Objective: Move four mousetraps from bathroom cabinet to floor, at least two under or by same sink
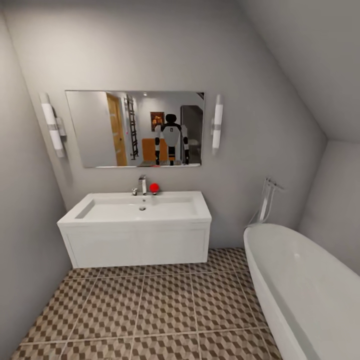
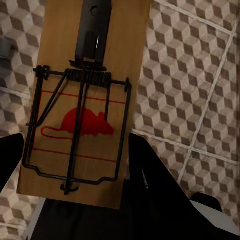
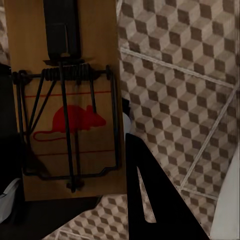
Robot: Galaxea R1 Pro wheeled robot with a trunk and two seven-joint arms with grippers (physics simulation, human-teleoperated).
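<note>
Mousetraps (image 2: 80,105) (image 3: 67,100) clamped in both end effectors (image 2: 75,165) (image 3: 75,165), bathtub (image 1: 305,285) beside sink (image 1: 137,210).

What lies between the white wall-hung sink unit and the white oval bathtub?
In the head view, only bare cube-patterned floor tiles and grey wall lie between the sink unit and the bathtub.

Ahead I see a plain grey far wall (image 1: 240,65) under a ceiling sloping down to the right (image 1: 310,55). A wide mirror (image 1: 135,128) hangs between two tubular wall lights (image 1: 52,125), reflecting a wooden door. A white bathtub (image 1: 305,285) stands near right, with a chrome filler (image 1: 267,200) on the wall behind it. Lighting is even and soft.
</note>
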